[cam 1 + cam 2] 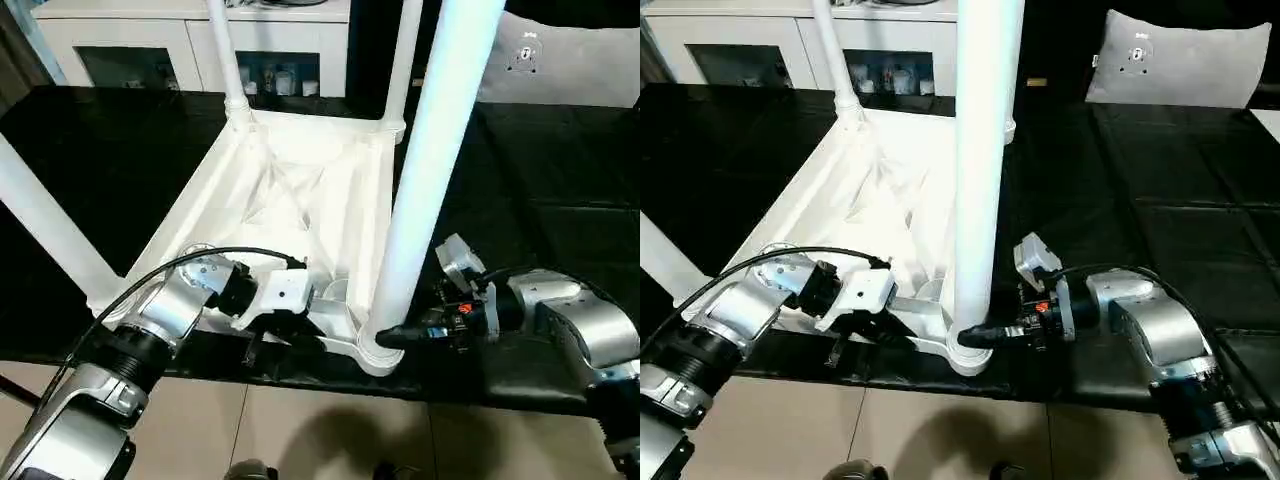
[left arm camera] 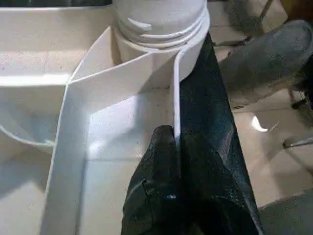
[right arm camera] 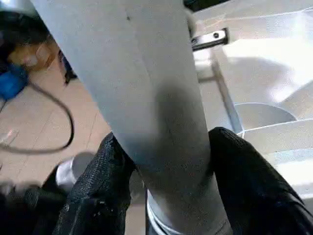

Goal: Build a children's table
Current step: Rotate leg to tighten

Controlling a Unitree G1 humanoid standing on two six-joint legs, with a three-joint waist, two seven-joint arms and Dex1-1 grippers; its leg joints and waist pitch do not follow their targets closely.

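The children's table (image 1: 290, 190) lies upside down on a black-covered work surface (image 1: 560, 200), its ribbed underside facing up; its near edge sits right at the surface's near edge, above a tiled floor (image 1: 300, 430). Two legs stand up from the far corners; a third leans out to the left; the near-right leg (image 1: 430, 170) rises tall from its corner socket (image 1: 375, 350).

The left gripper (image 2: 177, 147) is pinched tight on the thin near wall of the tabletop, just left of that socket, one finger inside and one outside; it appears to be steadying the table.

The right gripper (image 3: 164, 161) comes in from the right, low on the near-right leg just above the socket; its fingers (image 3: 244, 171) straddle the leg with the black pads at or against both sides, about a leg's width apart; whether it is gripping firmly I cannot tell.

Risks, as a judgement: the leg looks slightly tilted, so turning or pressing it could jam it crooked in the socket; a grip so low on a smooth tapered leg could slip; any sideways shove could slide the table off the near edge, since only a pinch on a thin wall holds it.
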